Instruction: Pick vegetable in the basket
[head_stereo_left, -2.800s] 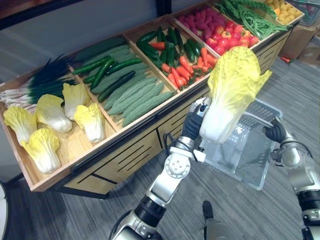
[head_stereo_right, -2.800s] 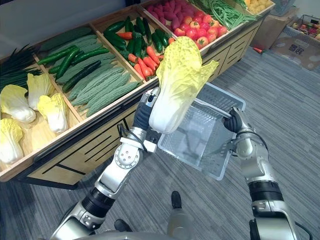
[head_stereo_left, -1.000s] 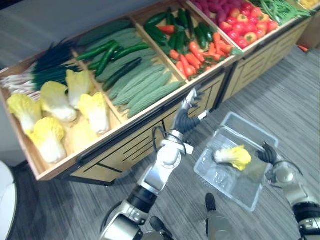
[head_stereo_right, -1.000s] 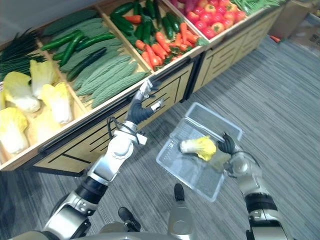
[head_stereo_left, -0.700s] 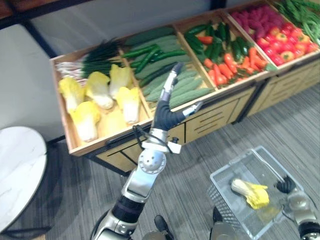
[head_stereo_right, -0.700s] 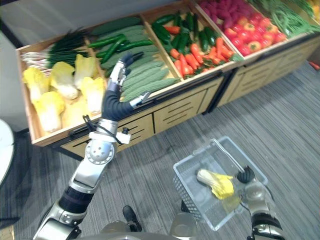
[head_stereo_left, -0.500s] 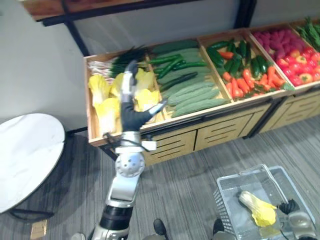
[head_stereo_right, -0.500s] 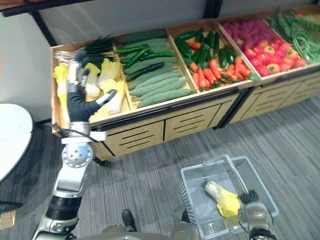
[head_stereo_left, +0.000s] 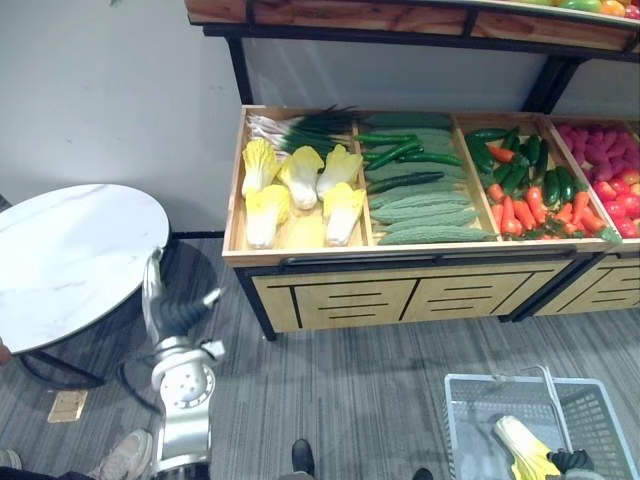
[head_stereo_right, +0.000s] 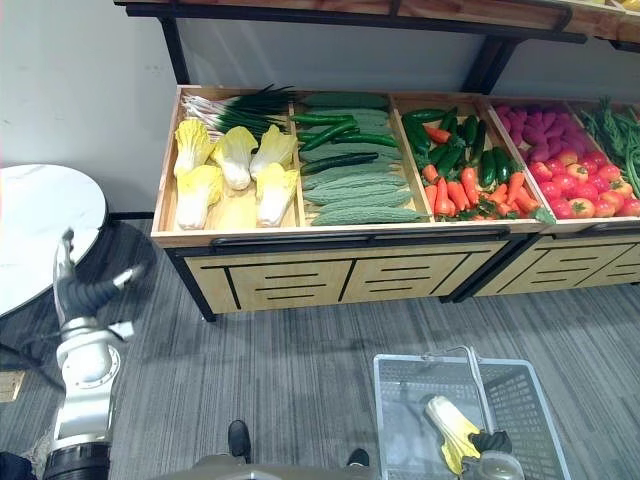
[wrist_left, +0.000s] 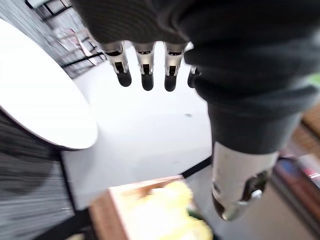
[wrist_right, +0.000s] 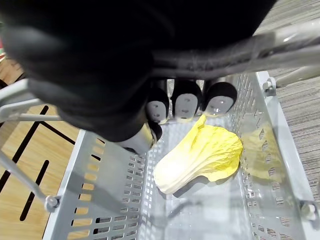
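A pale yellow napa cabbage (wrist_right: 200, 160) lies on its side inside the grey plastic basket (head_stereo_left: 470, 380), also seen as the cabbage (head_stereo_right: 450, 425) near the basket's right wall. My right hand (wrist_right: 185, 102) is shut on the basket's handle and shows at the lower right as the right hand (head_stereo_left: 572, 461). My left hand (head_stereo_left: 160, 300) is raised far to the left beside the round table, open, its fingers (wrist_left: 145, 75) straight and holding nothing.
A wooden produce stand (head_stereo_left: 400, 262) runs across the back with cabbages (head_stereo_left: 300, 190), green onions, cucumbers (head_stereo_left: 410, 160), bitter gourds, carrots (head_stereo_left: 515, 210) and red fruit. A round white table (head_stereo_left: 70, 260) stands at the left. A person's shoe (head_stereo_left: 120, 458) shows at the lower left.
My left hand let the cabbage go into the basket, then swung away left to the round table. The camera has pulled back and turned. My right hand keeps its hold on the handle.
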